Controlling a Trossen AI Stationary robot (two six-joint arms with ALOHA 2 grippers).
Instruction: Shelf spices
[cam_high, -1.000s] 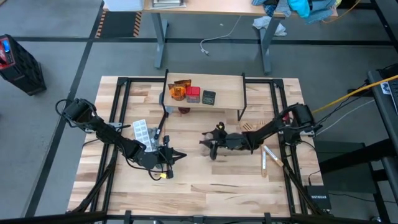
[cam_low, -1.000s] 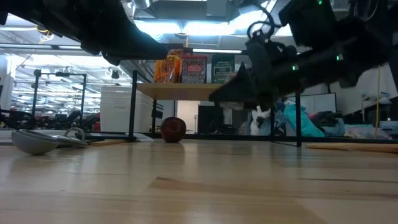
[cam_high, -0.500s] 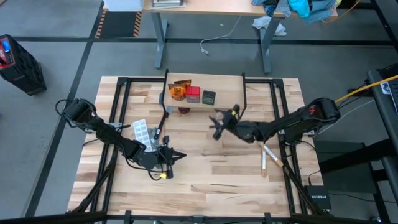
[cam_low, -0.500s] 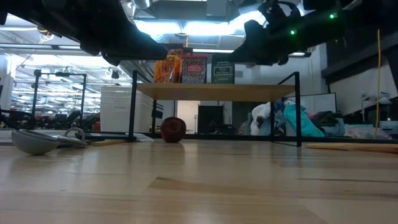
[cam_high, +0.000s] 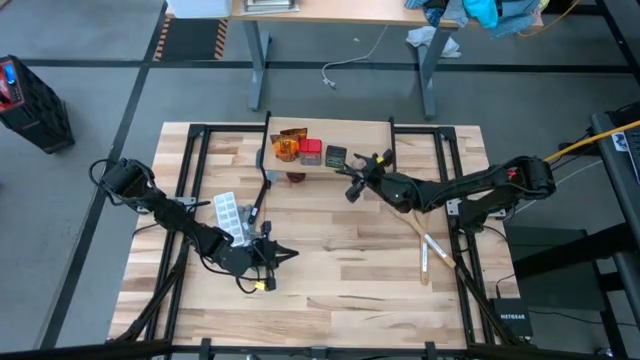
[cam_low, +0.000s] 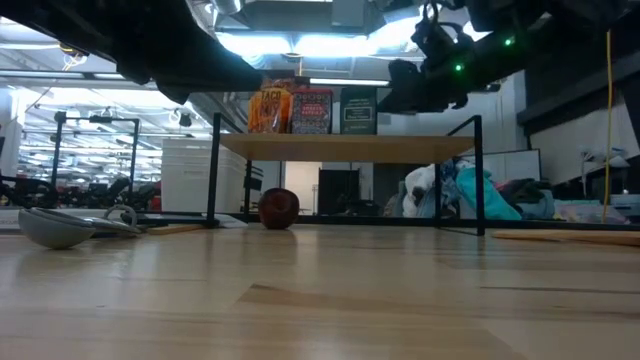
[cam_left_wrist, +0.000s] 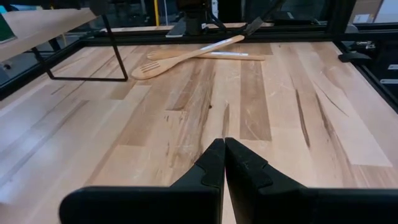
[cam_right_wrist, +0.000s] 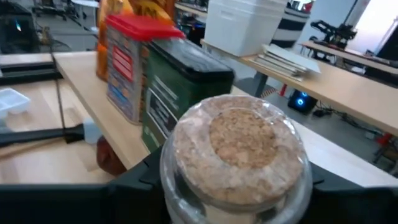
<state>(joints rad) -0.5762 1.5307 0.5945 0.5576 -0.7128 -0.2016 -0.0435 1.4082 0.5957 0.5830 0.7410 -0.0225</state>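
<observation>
The right gripper (cam_high: 356, 178) is clamped on a small round jar (cam_right_wrist: 236, 152) with a cork-like top, held over the shelf (cam_high: 365, 150) just beside the dark green box (cam_high: 336, 157). The red box (cam_high: 311, 152) and orange packets (cam_high: 287, 146) stand alongside. The left gripper (cam_high: 287, 252) is fully closed, empty, above the table (cam_high: 330, 300).
</observation>
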